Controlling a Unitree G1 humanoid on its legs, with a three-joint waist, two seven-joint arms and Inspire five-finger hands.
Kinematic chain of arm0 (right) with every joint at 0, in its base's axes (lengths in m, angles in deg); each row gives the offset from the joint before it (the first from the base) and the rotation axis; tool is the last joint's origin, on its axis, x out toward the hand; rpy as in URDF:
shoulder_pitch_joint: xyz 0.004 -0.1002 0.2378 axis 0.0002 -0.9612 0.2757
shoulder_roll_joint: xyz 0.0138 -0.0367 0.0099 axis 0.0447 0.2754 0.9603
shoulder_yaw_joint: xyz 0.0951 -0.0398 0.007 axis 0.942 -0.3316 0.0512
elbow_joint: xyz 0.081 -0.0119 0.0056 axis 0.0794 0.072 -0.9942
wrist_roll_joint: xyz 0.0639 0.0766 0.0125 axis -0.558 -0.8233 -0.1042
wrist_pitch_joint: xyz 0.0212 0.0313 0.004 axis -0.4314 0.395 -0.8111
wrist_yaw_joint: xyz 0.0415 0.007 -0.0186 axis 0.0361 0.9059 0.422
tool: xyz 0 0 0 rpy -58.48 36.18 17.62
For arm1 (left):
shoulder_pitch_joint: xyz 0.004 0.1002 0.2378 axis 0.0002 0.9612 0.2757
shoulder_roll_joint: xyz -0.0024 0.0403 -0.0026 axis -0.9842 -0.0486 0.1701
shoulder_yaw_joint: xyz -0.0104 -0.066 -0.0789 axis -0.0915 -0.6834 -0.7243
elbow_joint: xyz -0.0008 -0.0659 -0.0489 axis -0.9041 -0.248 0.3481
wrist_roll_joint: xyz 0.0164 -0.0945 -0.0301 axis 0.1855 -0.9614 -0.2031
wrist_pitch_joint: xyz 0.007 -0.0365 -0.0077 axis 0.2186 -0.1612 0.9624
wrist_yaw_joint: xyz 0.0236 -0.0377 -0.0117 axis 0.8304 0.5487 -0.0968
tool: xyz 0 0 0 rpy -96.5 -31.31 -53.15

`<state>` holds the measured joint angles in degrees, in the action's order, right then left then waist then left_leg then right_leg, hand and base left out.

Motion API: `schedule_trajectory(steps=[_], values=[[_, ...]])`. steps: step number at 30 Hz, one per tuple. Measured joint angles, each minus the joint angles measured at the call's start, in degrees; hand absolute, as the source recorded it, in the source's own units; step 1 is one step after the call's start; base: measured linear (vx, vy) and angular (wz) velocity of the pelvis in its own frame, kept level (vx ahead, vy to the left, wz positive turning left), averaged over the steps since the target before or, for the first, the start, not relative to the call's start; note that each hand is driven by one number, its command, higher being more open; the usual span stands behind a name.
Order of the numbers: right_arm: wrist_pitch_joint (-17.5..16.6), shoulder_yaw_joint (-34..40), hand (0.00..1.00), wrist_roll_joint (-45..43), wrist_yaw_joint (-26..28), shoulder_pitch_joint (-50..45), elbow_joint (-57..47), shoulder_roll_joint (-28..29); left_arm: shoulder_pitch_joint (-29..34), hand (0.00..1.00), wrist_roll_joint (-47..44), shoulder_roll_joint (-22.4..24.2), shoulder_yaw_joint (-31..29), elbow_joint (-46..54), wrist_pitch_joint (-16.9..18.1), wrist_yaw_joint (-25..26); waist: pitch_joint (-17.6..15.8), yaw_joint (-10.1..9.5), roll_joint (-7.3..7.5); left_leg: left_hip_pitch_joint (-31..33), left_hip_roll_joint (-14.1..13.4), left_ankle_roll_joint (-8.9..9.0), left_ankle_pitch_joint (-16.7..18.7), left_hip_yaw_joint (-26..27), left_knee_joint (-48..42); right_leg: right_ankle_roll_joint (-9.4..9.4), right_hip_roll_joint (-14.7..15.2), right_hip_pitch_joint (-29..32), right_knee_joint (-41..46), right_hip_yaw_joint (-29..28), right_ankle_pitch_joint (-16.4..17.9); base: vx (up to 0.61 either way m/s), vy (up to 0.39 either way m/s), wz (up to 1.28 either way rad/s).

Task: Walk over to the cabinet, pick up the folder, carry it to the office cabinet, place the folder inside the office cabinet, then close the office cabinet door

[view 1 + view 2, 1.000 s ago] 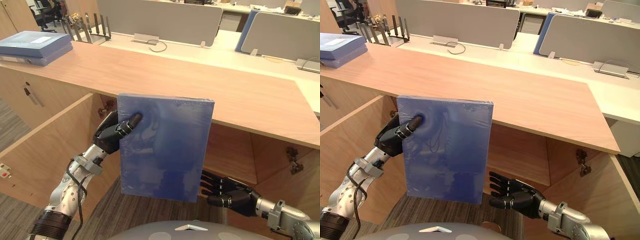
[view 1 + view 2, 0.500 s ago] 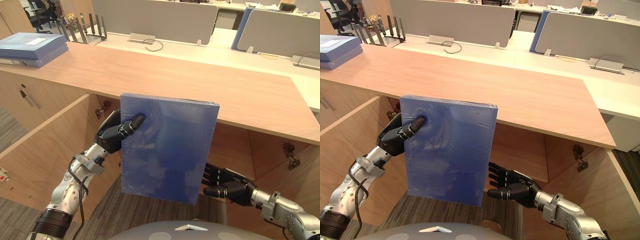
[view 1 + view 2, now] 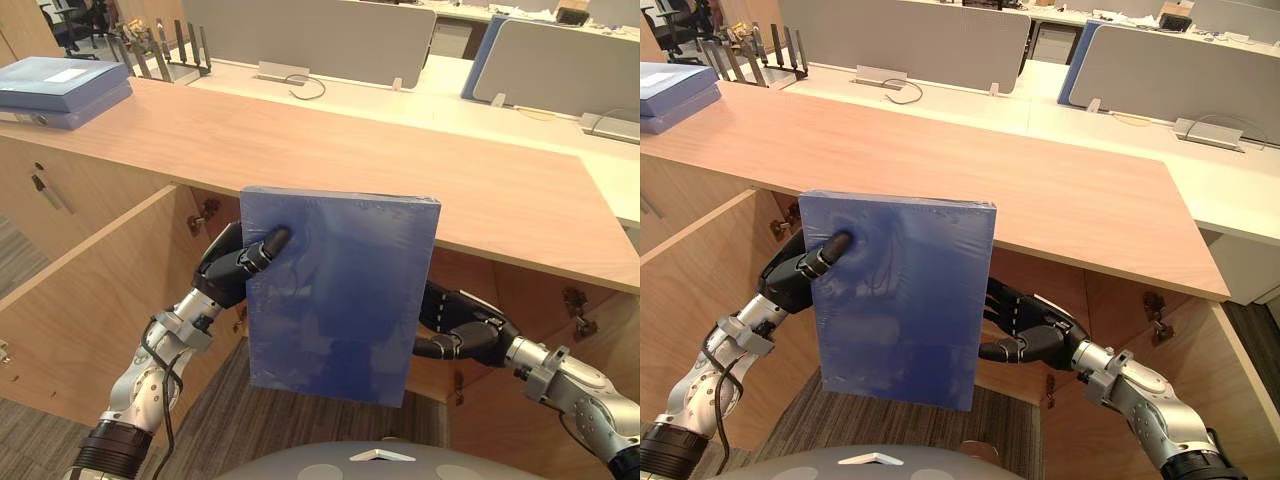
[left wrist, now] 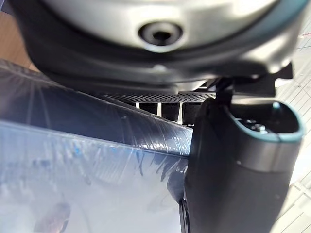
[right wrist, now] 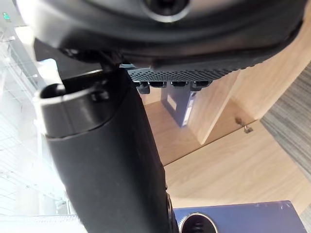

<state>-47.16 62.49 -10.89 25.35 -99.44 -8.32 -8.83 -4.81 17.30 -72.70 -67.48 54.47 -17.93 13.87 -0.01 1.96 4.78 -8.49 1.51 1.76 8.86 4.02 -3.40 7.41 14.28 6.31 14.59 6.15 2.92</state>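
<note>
Glossy rectangular folder (image 3: 340, 300) — pinched by left hand (image 3: 226, 276).

- The wooden counter (image 3: 400, 170) is running across the view from left to right, its top lying flat.
- A stack of blue folders (image 3: 62, 90) is lying flat on the counter's far left end.
- The middle and right of the counter top are showing plain wood.
- Grey carpeted floor (image 3: 225, 425) is lying below the counter's front edge.

grey desk partitions (image 3: 310, 35), white desks (image 3: 1120, 125), striped carpet (image 3: 215, 425)
</note>
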Motion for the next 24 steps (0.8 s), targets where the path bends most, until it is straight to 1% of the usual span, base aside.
schedule_trajectory(steps=[7,12,14,16,24], values=[[0.01,1.44,1.0,-0.5,-0.01,0.63,-1.27,0.0,1.49,0.0,-0.75,0.28,-0.04,0.0,0.79,0.06,-0.03,0.11,0.15,0.11,-0.15,0.01,0.01,0.28,-0.13,0.29,-0.26,-0.15,-0.86,-0.14,-0.63,0.0,0.0,-0.02],[0.03,2.19,1.0,-1.18,0.02,0.26,-2.15,0.0,1.98,0.0,-1.03,0.27,0.01,-0.01,0.79,0.06,-0.04,0.69,0.33,0.12,-0.14,0.01,0.01,0.37,-0.21,0.27,-0.26,-0.16,-0.87,-0.22,-0.67,0.0,0.0,0.0],[0.06,2.31,1.0,-3.24,0.04,-0.69,-2.69,0.0,1.96,0.0,-1.06,0.27,0.04,-0.11,0.79,0.05,-0.04,1.06,0.33,0.12,-0.14,0.01,0.02,0.38,-0.21,0.27,-0.27,-0.16,-0.88,-0.23,-0.67,0.0,0.0,0.0],[0.23,2.31,1.0,-3.31,0.13,-1.22,-3.0,0.0,1.96,0.0,-1.04,0.27,0.09,-0.58,0.78,-0.01,-0.04,1.32,0.33,0.1,-0.13,0.02,0.02,0.45,-0.2,0.27,-0.28,-0.15,-0.9,-0.29,-0.67,0.0,0.0,0.0],[1.2,2.38,1.0,-6.22,1.27,-4.24,-3.83,0.26,1.88,0.0,2.22,0.0,1.55,-5.93,0.53,-0.04,-0.02,1.65,0.29,-0.01,-0.13,0.1,0.12,1.24,-0.24,0.31,-0.49,0.26,-0.82,-1.19,-0.78,0.0,0.001,-0.05]])
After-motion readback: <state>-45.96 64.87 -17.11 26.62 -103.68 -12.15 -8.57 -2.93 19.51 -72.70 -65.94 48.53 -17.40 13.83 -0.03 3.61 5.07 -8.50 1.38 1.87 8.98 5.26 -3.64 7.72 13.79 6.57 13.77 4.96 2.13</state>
